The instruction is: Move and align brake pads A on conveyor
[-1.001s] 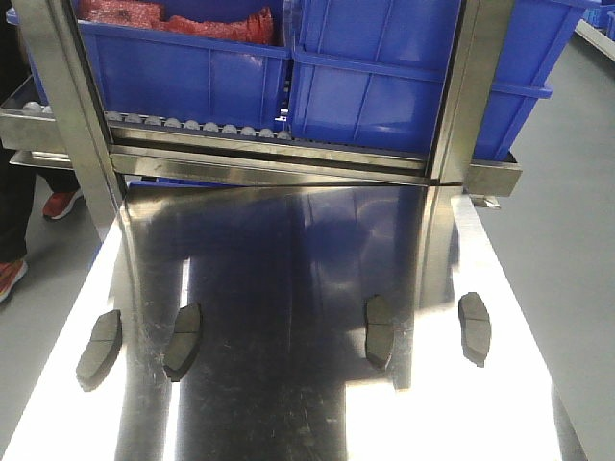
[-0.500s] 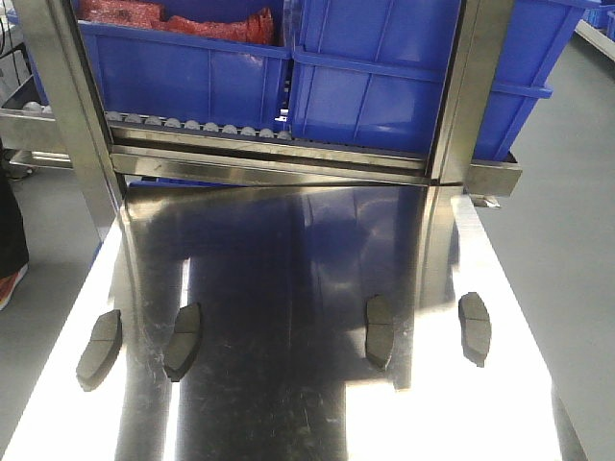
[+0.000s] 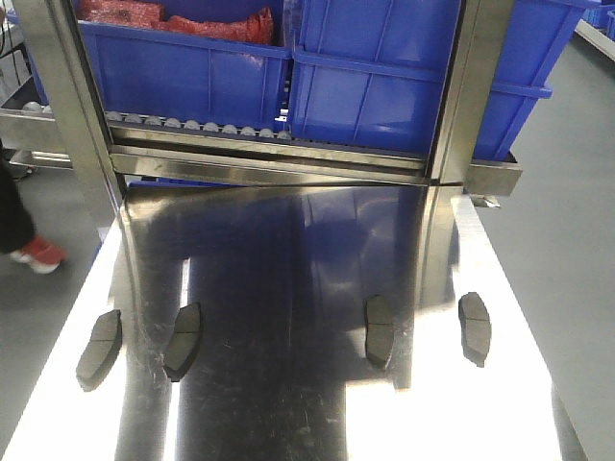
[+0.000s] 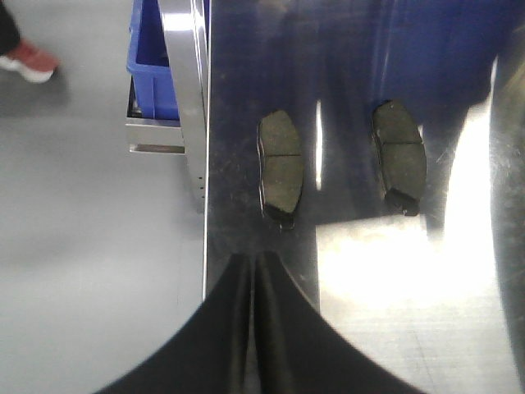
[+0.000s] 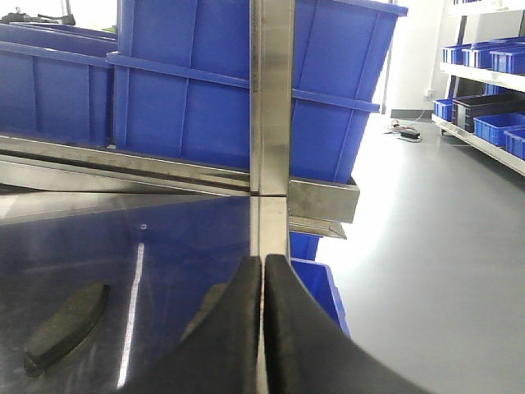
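Several dark grey brake pads A lie in a row on the shiny steel table (image 3: 288,250): two at the left (image 3: 99,348) (image 3: 183,340) and two at the right (image 3: 380,330) (image 3: 475,327). The conveyor is at the table's far end. My left gripper (image 4: 255,258) is shut with nothing in it and hangs just short of the leftmost pad (image 4: 280,167), with the neighbouring pad (image 4: 399,156) to its right. My right gripper (image 5: 263,261) is also shut and holds nothing. One pad (image 5: 70,325) lies to its left, and another (image 5: 215,304) is partly hidden behind its left finger.
Blue bins (image 3: 192,67) sit on a roller rack at the table's far end, between steel uprights (image 3: 77,115) (image 3: 471,96). A person's red shoe (image 3: 38,254) is on the floor at the left. More blue bins stand on shelving (image 5: 492,90) at the right.
The person's foot beside the table's left edge has shifted. The pads have not moved.
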Tool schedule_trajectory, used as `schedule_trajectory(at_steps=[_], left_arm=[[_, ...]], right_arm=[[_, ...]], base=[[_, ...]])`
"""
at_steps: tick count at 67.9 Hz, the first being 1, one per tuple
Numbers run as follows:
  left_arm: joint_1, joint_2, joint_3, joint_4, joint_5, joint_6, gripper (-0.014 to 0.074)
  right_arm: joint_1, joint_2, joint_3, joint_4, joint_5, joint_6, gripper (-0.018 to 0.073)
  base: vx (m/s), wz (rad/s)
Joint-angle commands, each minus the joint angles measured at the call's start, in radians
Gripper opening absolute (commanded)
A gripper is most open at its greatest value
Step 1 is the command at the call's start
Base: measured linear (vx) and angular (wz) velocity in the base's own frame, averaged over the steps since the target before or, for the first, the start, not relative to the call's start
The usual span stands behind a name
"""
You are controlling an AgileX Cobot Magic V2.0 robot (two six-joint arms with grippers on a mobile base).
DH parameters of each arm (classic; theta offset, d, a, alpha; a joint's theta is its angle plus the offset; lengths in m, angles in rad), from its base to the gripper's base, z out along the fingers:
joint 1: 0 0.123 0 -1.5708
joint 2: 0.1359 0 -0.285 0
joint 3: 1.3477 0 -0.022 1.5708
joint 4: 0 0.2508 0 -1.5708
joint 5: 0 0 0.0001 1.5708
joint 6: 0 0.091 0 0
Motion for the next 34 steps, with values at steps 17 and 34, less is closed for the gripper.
schedule_trajectory(at_steps=[17,34], left_arm=[[0.0,0.007,-0.037,-0.022,-0.033,0.013,0.0325],[0.0,0.007,-0.037,-0.022,-0.058,0.029,0.0461]], right_arm=[[-0.004,-0.013,0.012,-0.003,-0.072,-0.012,-0.0012],[-0.004,-0.013,0.012,-0.003,-0.072,-0.012,-0.0012]], base=[[0.0,0.0],[0.0,0.0]])
